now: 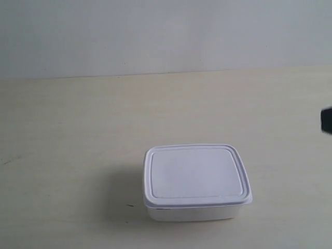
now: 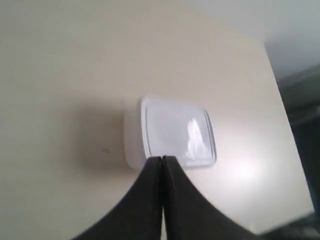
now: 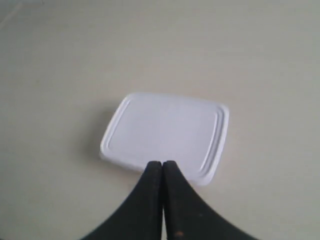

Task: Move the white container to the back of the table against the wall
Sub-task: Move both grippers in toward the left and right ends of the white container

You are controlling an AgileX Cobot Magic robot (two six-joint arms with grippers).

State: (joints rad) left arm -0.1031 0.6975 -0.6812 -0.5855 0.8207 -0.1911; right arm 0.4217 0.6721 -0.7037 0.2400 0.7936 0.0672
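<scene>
Trouble is likeliest at first contact, so take the views in turn. In the exterior view the white container [image 1: 197, 181], a small rectangular plastic box with rounded corners and a flat rimmed lid, sits at the lower centre-right of the frame on the pale cream wood-grain table [image 1: 78, 129]. It is well apart from the plain grey-white wall [image 1: 155, 31] across the top, and only this view shows you that gap. No gripper reaches the box here; a dark sliver [image 1: 327, 120] at the right edge cannot be identified. In the left wrist view the left gripper [image 2: 162, 158] has its black fingers pressed together on nothing, tips lined up with the box's near edge. This view shows the box's side wall, glare on the lid and the table's far edge. In the right wrist view the right gripper [image 3: 162, 162] is likewise closed and empty, looking down at a slant on the lid. With both arms aimed at one box, you risk a collision. An off-centre push with closed fingers would probably spin the box, and pinching the rim alone could pop the lid.
</scene>
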